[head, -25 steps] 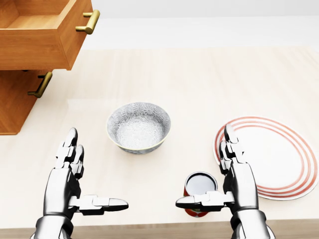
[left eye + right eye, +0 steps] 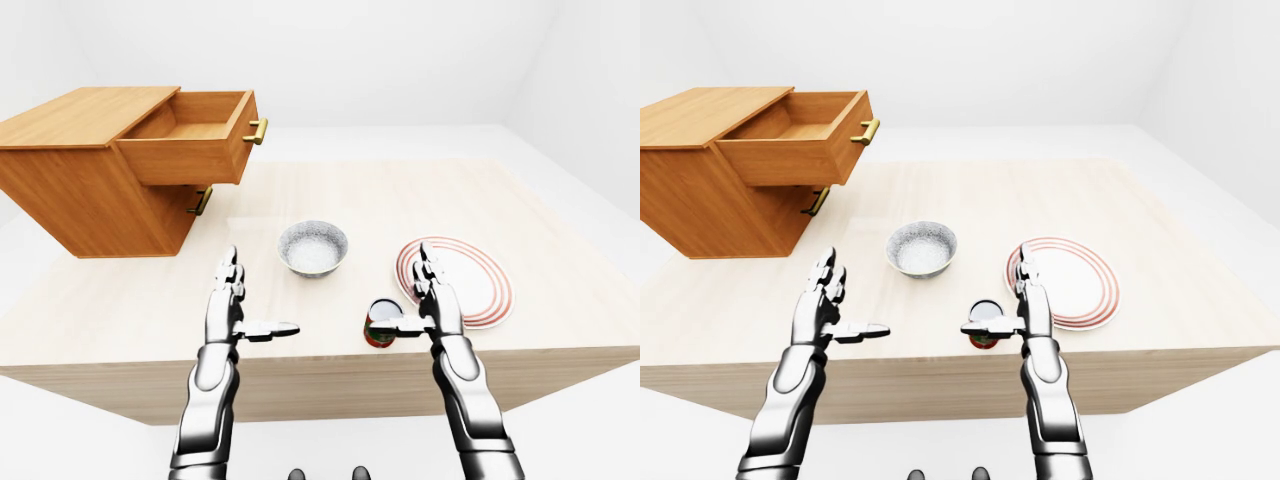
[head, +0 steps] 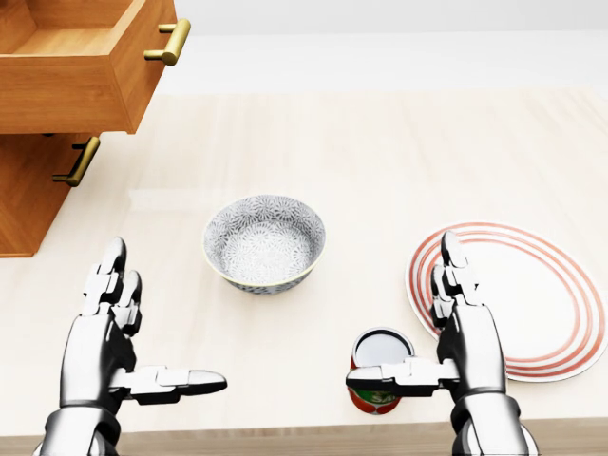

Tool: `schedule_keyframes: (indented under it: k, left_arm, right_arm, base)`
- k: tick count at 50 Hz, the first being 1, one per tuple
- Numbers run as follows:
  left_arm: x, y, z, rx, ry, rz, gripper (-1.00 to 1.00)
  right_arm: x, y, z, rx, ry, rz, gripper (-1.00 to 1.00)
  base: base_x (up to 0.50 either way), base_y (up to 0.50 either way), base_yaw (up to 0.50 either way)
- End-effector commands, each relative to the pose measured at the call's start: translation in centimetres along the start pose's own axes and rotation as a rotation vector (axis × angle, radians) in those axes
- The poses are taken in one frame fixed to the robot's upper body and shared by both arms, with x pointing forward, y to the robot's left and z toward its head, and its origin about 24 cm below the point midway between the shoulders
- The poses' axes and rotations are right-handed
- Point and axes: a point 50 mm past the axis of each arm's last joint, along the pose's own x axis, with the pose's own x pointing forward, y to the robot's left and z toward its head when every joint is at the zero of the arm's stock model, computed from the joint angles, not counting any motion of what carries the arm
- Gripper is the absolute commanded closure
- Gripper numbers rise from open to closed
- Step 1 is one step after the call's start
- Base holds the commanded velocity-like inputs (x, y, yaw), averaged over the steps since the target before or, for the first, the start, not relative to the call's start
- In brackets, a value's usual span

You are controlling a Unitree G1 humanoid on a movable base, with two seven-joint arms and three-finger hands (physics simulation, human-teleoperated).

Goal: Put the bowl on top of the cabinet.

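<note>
I see the patterned bowl standing upright on the light wooden table, apart from both hands. In the head view my left hand is at the lower left of the bowl, with the fingers stretched and the thumb pointing sideways, gripping nothing. My right hand is at the lower right of the bowl and is spread in the same way. Its thumb crosses over a red can. A red-ringed plate lies to the right of the bowl. The wooden cabinet stands at the upper left of the bowl, with its top drawer pulled out.
</note>
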Motion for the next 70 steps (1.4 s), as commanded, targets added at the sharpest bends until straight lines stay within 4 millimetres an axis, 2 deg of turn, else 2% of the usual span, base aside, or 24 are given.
schedule_keyframes:
  k: [1,4,6,8,9,10,12,13,14,15,19,22,29,32,35,43,49,70]
  left_arm:
    - [-0.5,2.2,4.3,-0.047,-0.159,0.052,-1.0]
    - [-0.7,2.9,4.8,-0.049,-0.18,0.063,-1.0]
    - [-0.9,3.3,6.1,-0.042,-0.233,0.072,-1.0]
    - [-0.9,3.3,6.1,-0.042,-0.235,0.072,-1.0]
    - [-1.7,3.8,9.0,-0.03,-0.361,0.083,-1.0]
    - [-2.3,3.9,10.7,-0.019,-0.438,0.085,-1.0]
    - [-3.2,4.2,12.9,-0.02,-0.544,0.089,-1.0]
    - [-4.6,4.6,15.7,-0.045,-0.686,0.103,-1.0]
    - [-4.7,4.7,15.9,-0.047,-0.696,0.105,-1.0]
    - [-5.9,4.9,17.9,-0.033,-0.803,0.106,-1.0]
    - [-7.7,5.5,20.4,-0.035,-0.947,0.125,-1.0]
    - [-7.7,6.2,20.2,-0.04,-0.931,0.151,-1.0]
    - [-8.5,6.7,21.3,-0.051,-0.993,0.161,-1.0]
    - [-9.5,7.0,22.3,-0.062,-1.055,0.167,-1.0]
    - [-10.2,7.2,23.1,-0.087,-1.107,0.167,-1.0]
    - [-10.3,7.4,23.4,-0.116,-1.107,0.162,-1.0]
    - [-9.5,7.0,22.4,-0.095,-1.048,0.155,-1.0]
    - [-9.5,6.9,22.5,-0.086,-1.054,0.157,-1.0]
  right_arm:
    - [0.4,-1.5,3.4,0.074,-0.113,-0.063,-1.0]
    - [0.2,-2.1,5.0,0.062,-0.183,-0.075,-1.0]
    - [0.0,-2.5,6.2,0.075,-0.234,-0.087,-1.0]
    - [0.0,-2.5,6.2,0.075,-0.235,-0.088,-1.0]
    - [-0.2,-2.9,7.5,0.076,-0.288,-0.095,-1.0]
    - [-0.4,-3.0,8.4,0.074,-0.329,-0.097,-1.0]
    - [-0.7,-2.9,9.5,0.056,-0.377,-0.072,-1.0]
    - [-1.0,-3.3,10.8,0.053,-0.436,-0.09,-1.0]
    - [-1.0,-3.3,10.9,0.052,-0.44,-0.091,-1.0]
    - [-1.4,-3.5,12.3,0.063,-0.503,-0.096,-1.0]
    - [-2.5,-3.7,14.9,0.078,-0.632,-0.096,-1.0]
    - [-3.5,-3.8,16.7,0.092,-0.721,-0.104,-1.0]
    - [-3.2,-3.9,16.2,0.089,-0.698,-0.107,-1.0]
    - [-4.2,-4.1,18.0,0.095,-0.792,-0.112,-1.0]
    - [-4.8,-4.3,19.0,0.107,-0.845,-0.115,-1.0]
    - [-4.7,-4.6,18.6,0.122,-0.823,-0.123,-1.0]
    - [-4.8,-4.5,18.8,0.116,-0.834,-0.112,-1.0]
    - [-4.9,-4.5,18.8,0.114,-0.835,-0.112,-1.0]
  base:
    - [0.0,0.0,0.0]
    - [0.0,0.0,0.0]
    - [0.0,0.0,0.0]
    - [0.0,0.0,0.0]
    - [0.0,0.0,0.0]
    - [0.0,0.0,0.0]
    - [0.0,0.0,0.0]
    - [0.0,0.0,0.0]
    - [0.0,0.0,0.0]
    - [0.0,0.0,0.0]
    - [0.0,0.0,0.0]
    - [0.0,0.0,0.0]
    - [0.0,0.0,0.0]
    - [0.0,0.0,0.0]
    - [0.0,0.0,0.0]
    - [0.0,0.0,0.0]
    - [0.0,0.0,0.0]
    - [0.0,0.0,0.0]
